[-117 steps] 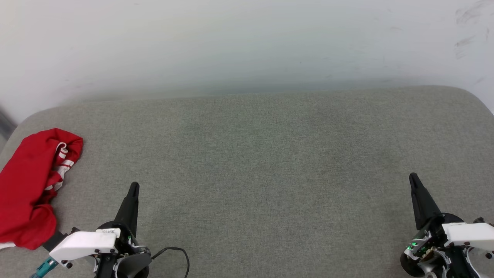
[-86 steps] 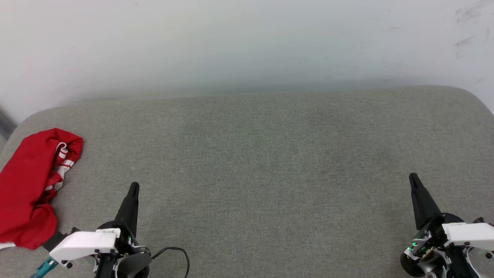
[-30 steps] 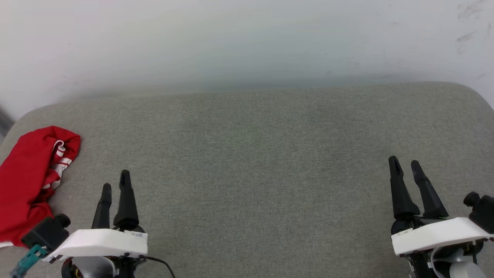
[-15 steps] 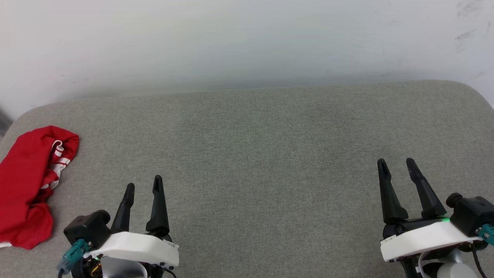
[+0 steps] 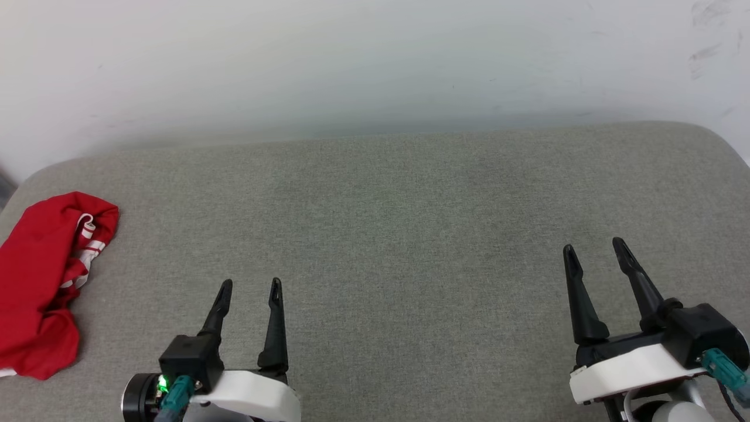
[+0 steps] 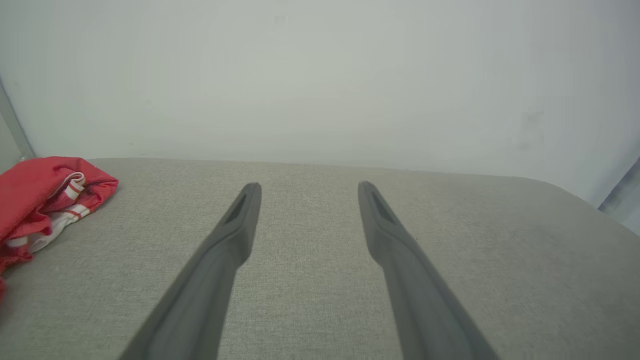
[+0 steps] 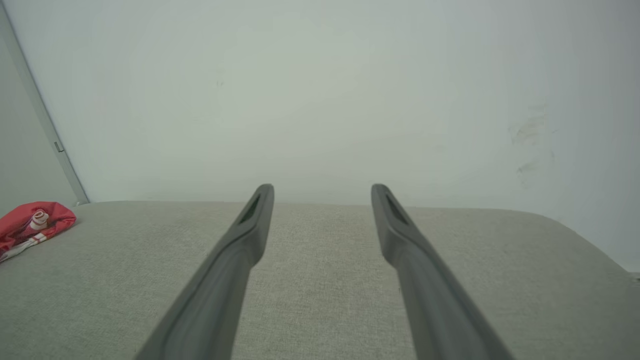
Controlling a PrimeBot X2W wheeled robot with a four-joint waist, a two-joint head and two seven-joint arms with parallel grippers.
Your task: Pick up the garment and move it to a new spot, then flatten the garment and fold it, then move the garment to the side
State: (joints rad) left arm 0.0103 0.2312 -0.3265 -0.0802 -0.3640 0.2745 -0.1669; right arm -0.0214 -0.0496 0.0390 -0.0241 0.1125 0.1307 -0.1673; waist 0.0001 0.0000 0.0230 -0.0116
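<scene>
The garment (image 5: 41, 281) is a crumpled red heap with red-and-white striped trim showing, lying at the far left edge of the grey cushion (image 5: 398, 234). It also appears at the left of the left wrist view as the garment (image 6: 40, 200) and small at the far left of the right wrist view as the garment (image 7: 30, 222). My left gripper (image 5: 250, 287) hovers open near the front, well to the right of the heap, nothing between its fingers (image 6: 235, 235). My right gripper (image 5: 593, 246) stands open and empty at the lower right, fingers (image 7: 250, 230) pointing toward the wall.
A pale wall (image 5: 375, 64) rises right behind the cushion's far edge. The cushion's corners round off at left and right. A wide stretch of bare grey fabric lies between the two grippers.
Both grippers have turned so both fingers of each show, spread apart. The left gripper has slid to the right, away from the garment. The right one shifted slightly left. The garment lies still.
</scene>
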